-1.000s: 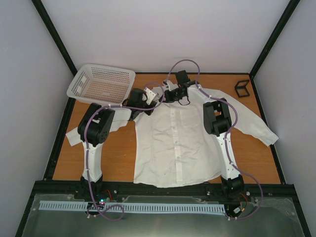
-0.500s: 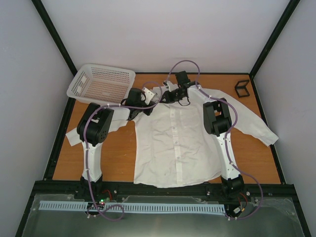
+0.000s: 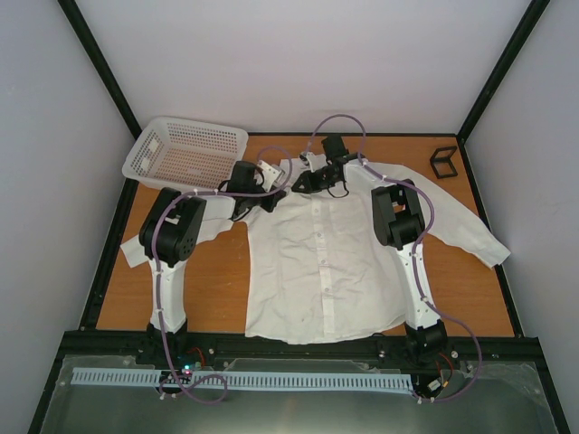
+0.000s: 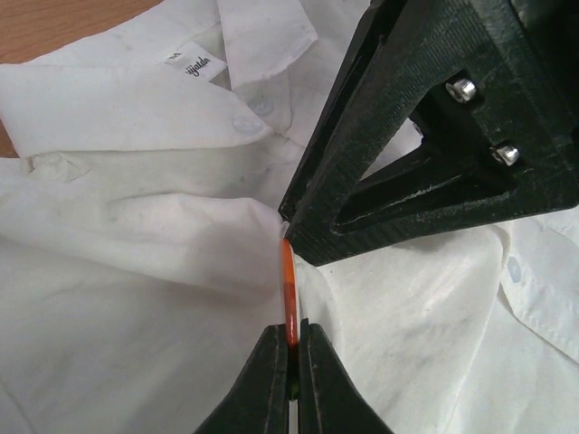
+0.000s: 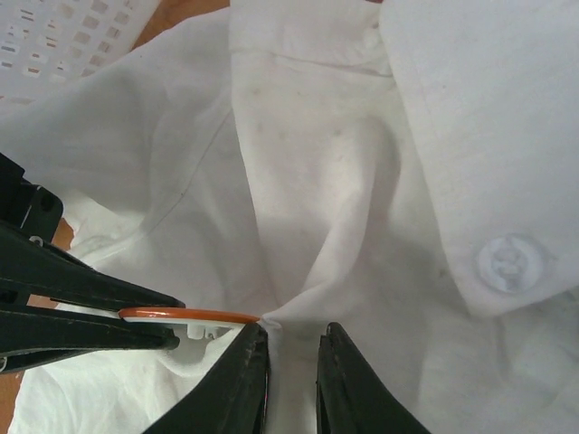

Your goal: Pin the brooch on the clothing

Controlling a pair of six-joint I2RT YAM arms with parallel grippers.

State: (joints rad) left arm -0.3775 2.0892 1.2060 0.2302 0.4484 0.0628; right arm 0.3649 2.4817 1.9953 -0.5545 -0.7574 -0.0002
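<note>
**A:** Where is the brooch?

**B:** Lower centre of the left wrist view, edge-on, so it shows as a thin orange strip. The left gripper pinches its lower edge, with both fingers pressed tight against it.

**A:** And the right gripper?

**B:** Its fingers are slightly parted around a raised fold of the shirt, with the cloth not pinched between them. In its own view the brooch lies flat at lower left. The brooch's right end touches that fold, just above the gripper's left finger.

**A:** Do the grippers meet?

**B:** Nearly. In the left wrist view the right gripper's tip sits at the brooch's upper end. I can't tell whether it is touching or just beside it.

**A:** Whereabouts on the shirt?

**B:** Upper centre of the top view, near the neck label. The shirt lies spread on the worktop, and a basket sits at upper left.
</note>
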